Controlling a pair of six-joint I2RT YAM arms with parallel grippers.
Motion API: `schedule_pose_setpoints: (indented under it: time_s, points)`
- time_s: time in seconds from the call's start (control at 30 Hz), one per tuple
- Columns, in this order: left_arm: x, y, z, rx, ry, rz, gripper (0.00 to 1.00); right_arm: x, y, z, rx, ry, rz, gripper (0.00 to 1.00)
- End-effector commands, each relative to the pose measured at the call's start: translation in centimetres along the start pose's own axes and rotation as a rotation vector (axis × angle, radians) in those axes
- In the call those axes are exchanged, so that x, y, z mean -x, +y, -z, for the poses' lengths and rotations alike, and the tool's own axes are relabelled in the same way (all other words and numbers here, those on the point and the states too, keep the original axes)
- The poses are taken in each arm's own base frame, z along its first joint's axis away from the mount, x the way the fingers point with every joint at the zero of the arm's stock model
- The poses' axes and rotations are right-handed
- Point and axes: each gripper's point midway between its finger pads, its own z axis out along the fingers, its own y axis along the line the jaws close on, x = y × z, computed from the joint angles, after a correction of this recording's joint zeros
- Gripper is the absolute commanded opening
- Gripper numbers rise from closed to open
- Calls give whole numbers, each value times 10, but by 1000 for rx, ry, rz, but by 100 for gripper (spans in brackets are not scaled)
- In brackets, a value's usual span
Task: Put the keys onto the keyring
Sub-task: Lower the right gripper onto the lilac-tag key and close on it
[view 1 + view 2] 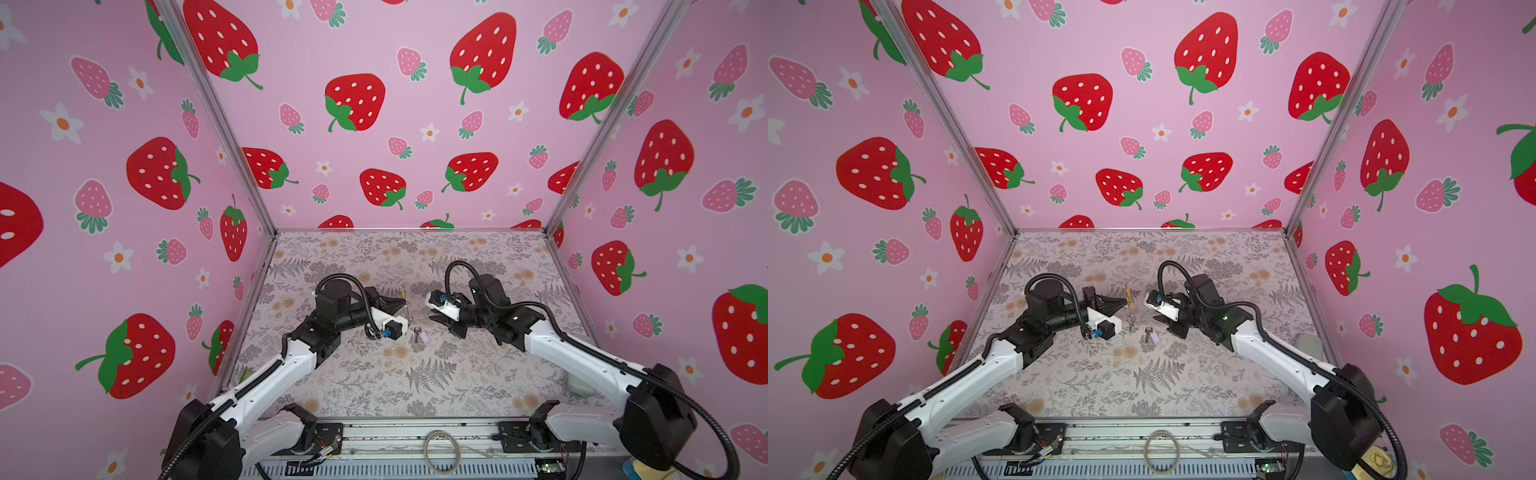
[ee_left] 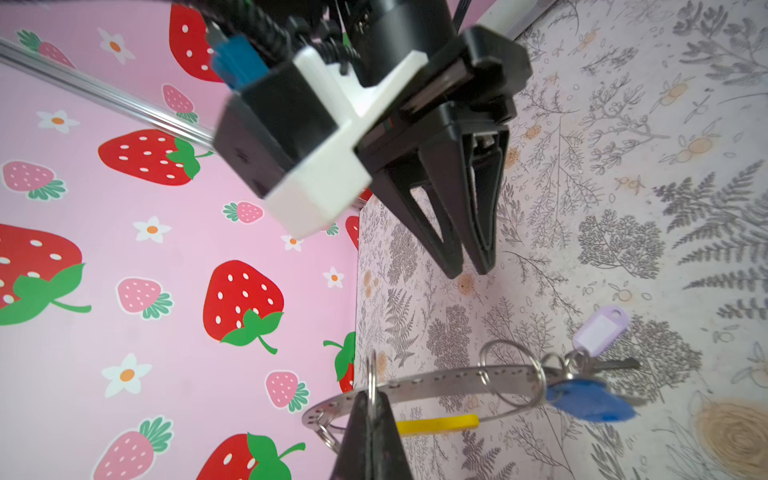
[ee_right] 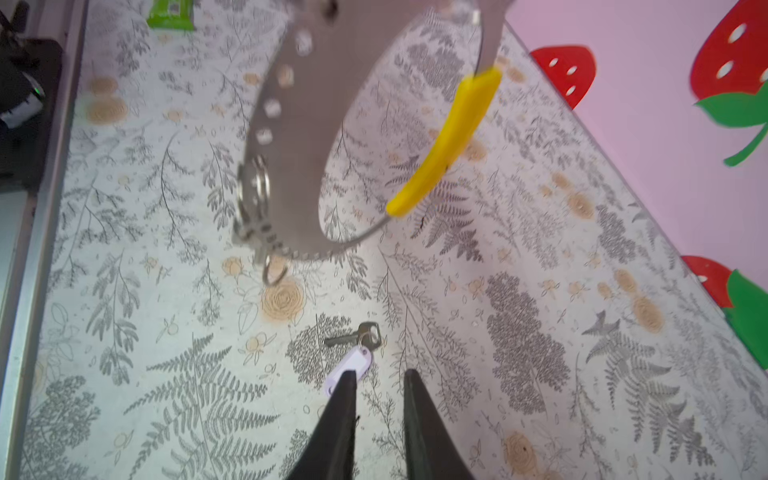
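Between the pressed-together jaws of the left end effector (image 2: 369, 405) sits the grey band of the keyring (image 2: 440, 380), held on edge above the surface (image 1: 374, 386), its yellow section right beside the jaws. Off the band, the blue-tagged key (image 2: 590, 401) appears to hang by its small loop, so I judge that key as done, though the link itself is blurred in the left wrist view. The right end effector (image 3: 379, 376) faces the ring with its jaws apart and nothing between them.

Just below and ahead of those jaws, the lilac-tagged key (image 3: 355, 361) lies flat on the surface, one fingertip over the end of its tag in the right wrist view; whether it touches I cannot tell. That key is what is left: pick it up and thread it onto the ring.

Farther out there is good room. The lilac-tagged key lies near the middle of the surface, well apart from the side walls (image 1: 257, 266) and the front rail (image 1: 395, 436), where a plain pale hoop (image 1: 442, 451) rests out of the way. The tight spot is the gap between the two end effectors, where the hanging loops sit near the key.
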Motion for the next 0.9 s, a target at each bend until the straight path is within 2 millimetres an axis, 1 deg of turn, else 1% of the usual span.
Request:
schedule_pose_setpoints:
  time_s: [0.0,0.03,0.13,0.27,0.33,0.4,0.53,0.6,0.77,0.87]
  points:
    - [-4,6,13,52,16,37,0,-22,2,-9,27,93,42,25]
    - [-7,3,16,51,22,50,0,-29,1,-16,41,120,62,25]
    - [-12,-3,21,54,38,69,0,-42,4,-34,106,168,129,24]
    - [-12,-4,24,63,43,82,0,-47,5,-53,172,182,189,24]
    - [-12,-4,25,65,43,84,0,-50,5,-61,194,194,192,24]
    - [-12,-4,25,66,42,88,0,-54,10,-69,217,213,202,24]
    - [-12,-3,24,67,35,95,0,-62,11,-87,212,288,147,24]
    - [-12,-2,24,74,32,98,0,-65,12,-93,213,314,112,22]
    - [-11,-1,26,80,33,98,0,-69,18,-100,207,347,52,23]
    - [-10,0,26,82,32,98,0,-79,21,-103,202,407,1,23]
